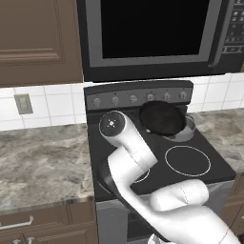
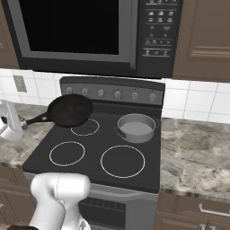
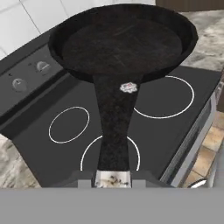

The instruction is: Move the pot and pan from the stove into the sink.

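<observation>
**Pan lifted off the stove, pot on its back burner**

The pan (image 2: pixel 69 110) is a shallow round frying pan, black all over its bowl, with a mottled, slightly speckled dark inside and a low curved rim. In the hand view its long straight handle runs from the bowl down to the bottom edge, dark along its length, with a small pale emblem near the bowl and a lighter patch at the very end. The gripper (image 3: pixel 113 178) sits at that end of the handle; its fingers are mostly hidden under the handle, so I cannot tell for certain how tightly they close, though the handle end lies right between them.

In the right base view the pan hangs tilted above the back left part of the stove (image 2: pixel 134 168), its handle pointing out to the left over the stone counter (image 2: pixel 193 148). It is clear of the glass top, over the rear left burner ring.

The pot (image 2: pixel 136 127) is small, round and silver-grey with a duller grey inside. It stands upright on the back right burner. In the left base view the pan's bowl overlaps it.

A dark microwave (image 2: pixel 90 31) hangs above the stove.
</observation>
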